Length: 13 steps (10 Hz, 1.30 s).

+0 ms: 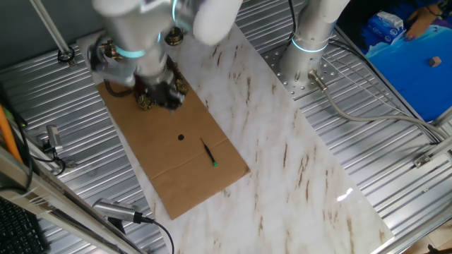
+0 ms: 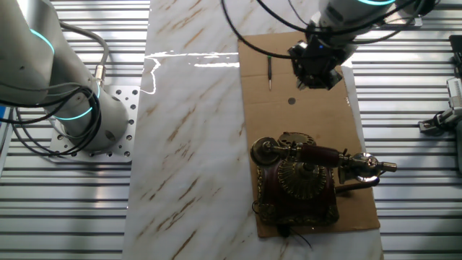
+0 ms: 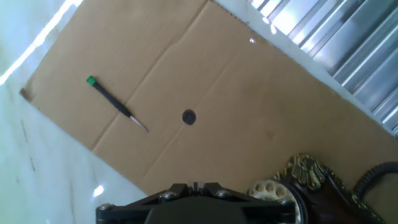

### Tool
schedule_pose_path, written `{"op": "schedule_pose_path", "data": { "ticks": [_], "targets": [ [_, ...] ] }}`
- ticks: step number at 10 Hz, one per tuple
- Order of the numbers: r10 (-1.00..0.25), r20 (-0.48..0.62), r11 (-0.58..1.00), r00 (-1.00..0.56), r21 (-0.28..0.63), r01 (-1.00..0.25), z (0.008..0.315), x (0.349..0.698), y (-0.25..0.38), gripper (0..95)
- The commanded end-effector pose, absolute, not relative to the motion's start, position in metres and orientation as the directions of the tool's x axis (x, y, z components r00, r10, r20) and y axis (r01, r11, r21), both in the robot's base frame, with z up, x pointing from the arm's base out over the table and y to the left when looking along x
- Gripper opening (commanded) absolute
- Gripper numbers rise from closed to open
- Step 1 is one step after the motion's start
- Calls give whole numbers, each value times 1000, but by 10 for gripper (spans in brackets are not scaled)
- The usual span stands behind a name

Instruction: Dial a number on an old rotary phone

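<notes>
Lying beneath the gripper [image 2: 315, 78] is a flat brown cardboard sheet [image 2: 317, 123] on the white marble-patterned table [image 2: 188, 144]. Sitting just beside the gripper, at the sheet's far end from the stick, is the small dark red-brown rotary phone with gold trim [image 2: 299, 184]. Resting well apart is a thin black green-tipped stick [image 3: 116, 104]. The fingers are closed.

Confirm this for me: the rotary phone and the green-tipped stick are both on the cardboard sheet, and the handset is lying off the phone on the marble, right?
Not quite. The handset is not on the marble; the other fixed view shows it resting across the top of the rotary phone, on its cradle. The rest holds: the phone and the green-tipped stick both sit on the cardboard sheet.
</notes>
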<state>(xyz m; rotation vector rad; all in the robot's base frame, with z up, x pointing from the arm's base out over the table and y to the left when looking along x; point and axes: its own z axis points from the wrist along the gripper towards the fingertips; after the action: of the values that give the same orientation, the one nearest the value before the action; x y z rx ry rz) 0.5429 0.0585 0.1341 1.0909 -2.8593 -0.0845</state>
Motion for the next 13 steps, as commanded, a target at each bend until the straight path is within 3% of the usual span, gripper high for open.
{"op": "schedule_pose_path", "data": {
  "ticks": [1, 7, 13],
  "targets": [
    [-662, 54, 749, -748, 78, -658, 118, 556, 84, 0],
    [-648, 49, 761, -760, 74, -644, 98, 560, 112, 0],
    [-778, 42, 628, -627, 100, -772, 98, 560, 112, 0]
  ]
}}
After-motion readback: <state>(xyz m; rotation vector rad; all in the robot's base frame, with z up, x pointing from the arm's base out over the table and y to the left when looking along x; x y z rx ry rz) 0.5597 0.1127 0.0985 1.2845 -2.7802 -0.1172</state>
